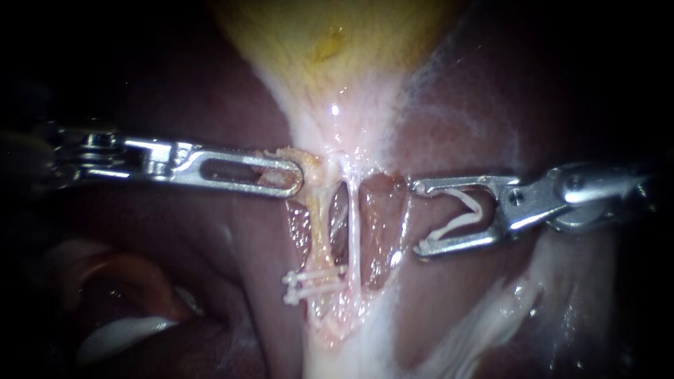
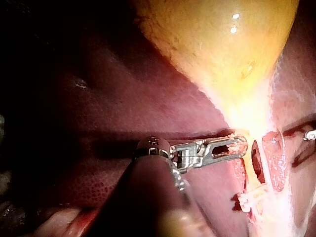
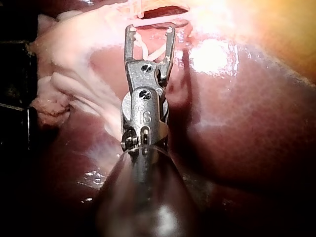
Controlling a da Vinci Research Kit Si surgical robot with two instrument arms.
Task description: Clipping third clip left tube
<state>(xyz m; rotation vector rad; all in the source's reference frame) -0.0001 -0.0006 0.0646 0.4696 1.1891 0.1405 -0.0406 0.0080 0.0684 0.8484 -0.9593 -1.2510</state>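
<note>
Pinching yellow tissue (image 1: 309, 163) atop the left tube (image 1: 319, 235), the left instrument (image 1: 298, 175) has its pincer clamped. The right instrument (image 1: 418, 217), pincer spread yet gripping a white clip (image 1: 465, 213), sits clear of that tube's edge, liver (image 1: 380, 217) showing between.

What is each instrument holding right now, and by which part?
Left instrument: the left tube, gripped at its upper end below the gallbladder. Right instrument: an open white clip, its two legs seated in the jaws.
</note>
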